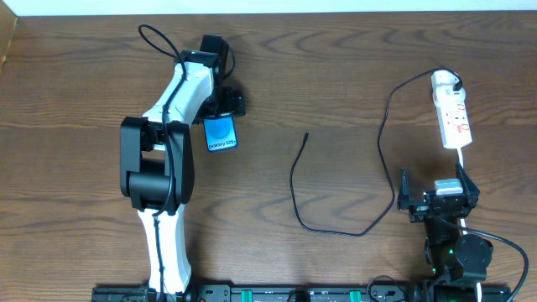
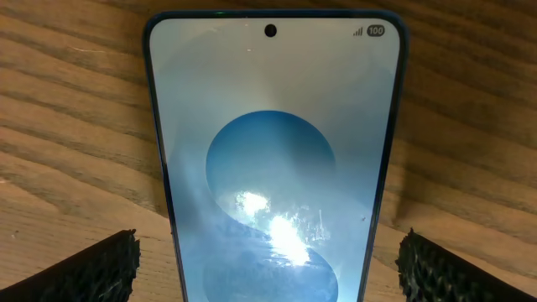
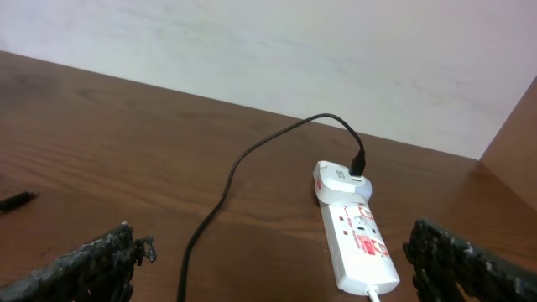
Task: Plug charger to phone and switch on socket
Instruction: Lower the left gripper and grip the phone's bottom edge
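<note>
The phone (image 1: 221, 132) lies flat on the wooden table with its blue screen lit. My left gripper (image 1: 223, 107) hovers over its far end, open. In the left wrist view the phone (image 2: 273, 151) fills the gap between the fingers (image 2: 101, 268), which stand clear of both its edges. The charger cable (image 1: 294, 189) loops across the table middle, its small tip (image 1: 306, 134) lying free. Its white plug (image 1: 445, 81) sits in the socket (image 1: 454, 119) at the right. My right gripper (image 1: 432, 183) is open near the socket's cord end (image 3: 357, 243), holding nothing.
The charger cable (image 3: 226, 193) runs left of the socket, clear of my right fingers. Its tip (image 3: 17, 200) shows at the far left of the right wrist view. A white wall borders the table's far edge. The arm bases stand along the front edge.
</note>
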Robot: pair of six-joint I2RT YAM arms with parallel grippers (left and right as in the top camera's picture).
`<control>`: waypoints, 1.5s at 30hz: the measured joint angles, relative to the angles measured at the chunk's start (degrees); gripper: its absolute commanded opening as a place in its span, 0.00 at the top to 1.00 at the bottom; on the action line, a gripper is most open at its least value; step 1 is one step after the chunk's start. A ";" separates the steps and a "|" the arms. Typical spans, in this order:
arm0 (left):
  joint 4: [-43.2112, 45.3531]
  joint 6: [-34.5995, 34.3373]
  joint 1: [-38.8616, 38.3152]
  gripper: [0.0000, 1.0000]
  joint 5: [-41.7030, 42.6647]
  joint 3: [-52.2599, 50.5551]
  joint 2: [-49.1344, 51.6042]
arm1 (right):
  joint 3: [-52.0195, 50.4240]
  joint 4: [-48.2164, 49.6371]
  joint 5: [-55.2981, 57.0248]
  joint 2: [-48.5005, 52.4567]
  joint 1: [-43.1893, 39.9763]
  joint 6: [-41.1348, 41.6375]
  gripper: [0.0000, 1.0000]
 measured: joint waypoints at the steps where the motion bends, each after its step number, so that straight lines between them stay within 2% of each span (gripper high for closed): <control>1: 0.00 0.00 0.00 0.02 0.00 0.00 0.02 | 0.00 0.00 -0.02 0.00 0.00 0.00 0.01; 45: 3.91 -0.24 0.28 0.02 2.69 -3.54 0.02 | 0.00 0.00 -0.02 0.00 0.00 0.00 0.01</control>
